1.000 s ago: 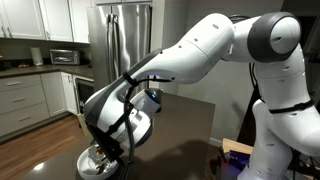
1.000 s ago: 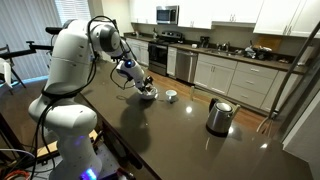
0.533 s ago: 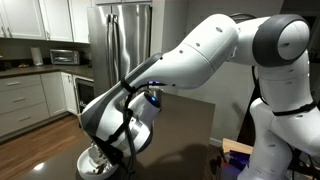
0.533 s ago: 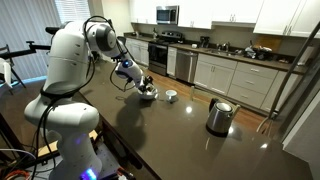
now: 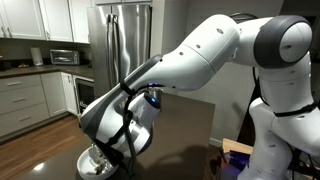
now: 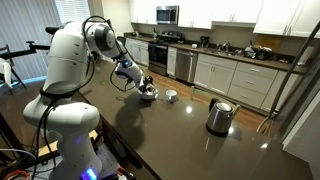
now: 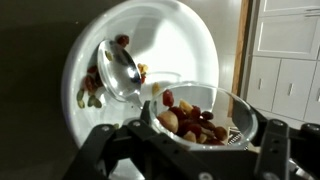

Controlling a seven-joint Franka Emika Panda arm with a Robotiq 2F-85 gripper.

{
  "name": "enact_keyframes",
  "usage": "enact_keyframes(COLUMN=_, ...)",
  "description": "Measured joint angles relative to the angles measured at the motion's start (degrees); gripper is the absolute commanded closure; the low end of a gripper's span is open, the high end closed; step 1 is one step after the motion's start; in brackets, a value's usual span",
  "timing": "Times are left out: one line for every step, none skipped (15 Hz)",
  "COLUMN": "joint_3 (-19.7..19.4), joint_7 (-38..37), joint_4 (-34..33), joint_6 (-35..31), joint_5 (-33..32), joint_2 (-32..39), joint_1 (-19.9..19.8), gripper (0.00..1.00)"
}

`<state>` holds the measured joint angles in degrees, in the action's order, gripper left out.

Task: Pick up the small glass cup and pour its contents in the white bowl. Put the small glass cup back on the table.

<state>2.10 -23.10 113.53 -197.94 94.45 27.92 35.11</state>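
Wrist view first: the black two-fingered gripper is clamped on the small clear glass cup. There is a finger on either side of the glass wall, so the cup sits squarely between them. The cup is up off the dark brown glossy table and overlaps the rim of the wide, shallow white bowl on the gripper's side. It's carrying a heap of red and tan pieces. Down in the bowl lies a shiny metal spoon, with a few similar bits beside it. How far the cup is tipped, I can't tell. In an exterior view the gripper hangs right above the bowl on the table. The steel kettle with black handle stands well apart.
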Motion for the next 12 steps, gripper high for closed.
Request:
enact_keyframes(joint_3=-1.3, joint_7=0.0, joint_4=0.0, joint_6=0.0, joint_5=0.0, joint_2=0.1, joint_1=1.2, gripper=0.43)
enact_keyframes(joint_3=-2.7, joint_7=0.0, joint_4=0.0, joint_6=0.0, joint_5=0.0, joint_2=0.3, joint_1=2.7, gripper=0.43)
enact_keyframes(joint_3=-4.5, joint_7=0.0, joint_4=0.0, joint_6=0.0, joint_5=0.0, joint_2=0.5, joint_1=4.4, gripper=0.43)
enact_keyframes(joint_3=-6.3, joint_7=0.0, joint_4=0.0, joint_6=0.0, joint_5=0.0, joint_2=0.8, joint_1=6.3, gripper=0.43)
enact_keyframes(joint_3=-8.3, joint_7=0.0, joint_4=0.0, joint_6=0.0, joint_5=0.0, joint_2=1.1, joint_1=8.3, gripper=0.43)
enact_keyframes(joint_3=-10.2, joint_7=0.0, joint_4=0.0, joint_6=0.0, joint_5=0.0, joint_2=1.4, joint_1=10.4, gripper=0.43)
enact_keyframes(joint_3=-12.1, joint_7=0.0, joint_4=0.1, joint_6=0.0, joint_5=0.1, joint_2=1.8, joint_1=12.5, gripper=0.43)
enact_keyframes(joint_3=-13.9, joint_7=0.0, joint_4=0.1, joint_6=0.0, joint_5=0.3, joint_2=2.2, joint_1=14.6, gripper=0.43)
enact_keyframes(joint_3=-15.7, joint_7=0.0, joint_4=0.1, joint_6=0.0, joint_5=0.4, joint_2=2.6, joint_1=16.7, gripper=0.43)
enact_keyframes(joint_3=-17.4, joint_7=0.0, joint_4=0.2, joint_6=0.0, joint_5=0.5, joint_2=2.9, joint_1=18.7, gripper=0.43)
enact_keyframes(joint_3=-19.0, joint_7=0.0, joint_4=0.3, joint_6=0.0, joint_5=0.6, joint_2=3.3, joint_1=20.7, gripper=0.43)
enact_keyframes(joint_3=-20.4, joint_7=0.0, joint_4=0.4, joint_6=0.0, joint_5=0.7, joint_2=3.7, joint_1=22.4, gripper=0.18)
